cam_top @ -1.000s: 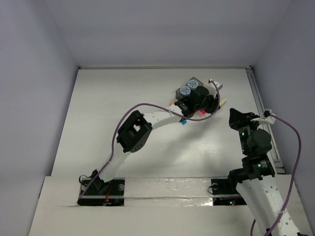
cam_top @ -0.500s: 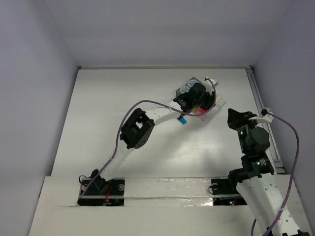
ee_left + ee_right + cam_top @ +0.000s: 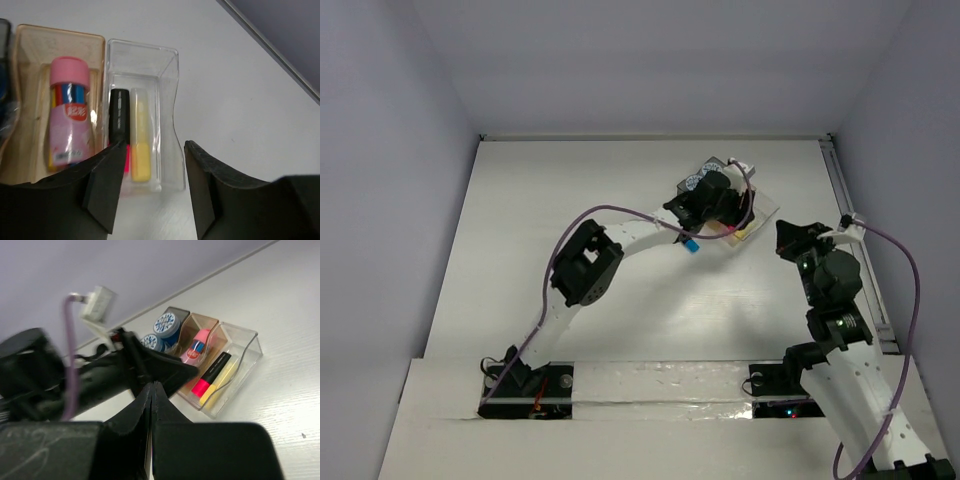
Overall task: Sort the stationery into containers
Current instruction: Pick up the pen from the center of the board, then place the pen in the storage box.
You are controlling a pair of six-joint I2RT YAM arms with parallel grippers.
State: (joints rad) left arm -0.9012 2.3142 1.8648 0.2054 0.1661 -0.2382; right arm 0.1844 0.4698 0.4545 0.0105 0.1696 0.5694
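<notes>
White tabletop point(image 3: 240, 100) surrounds the clear tray point(image 3: 144, 46), where the pink-black marker point(image 3: 119, 120) and yellow marker point(image 3: 141, 135) lie side by side. Your left gripper point(image 3: 154, 150) hangs above them, spread wide and empty. Your right gripper point(image 3: 151, 392) is pinched closed on nothing. The drop-off looks done, so next you likely need to fetch the small blue item point(image 3: 690, 245) on the table under the left arm.

Soft, even light fell from above, leaving the white tabletop point(image 3: 520, 250) bright, with only faint shadows. In the right wrist view the close left hand was dark and out of focus. The clear tray point(image 3: 150, 70) caught mild glare along its walls.
</notes>
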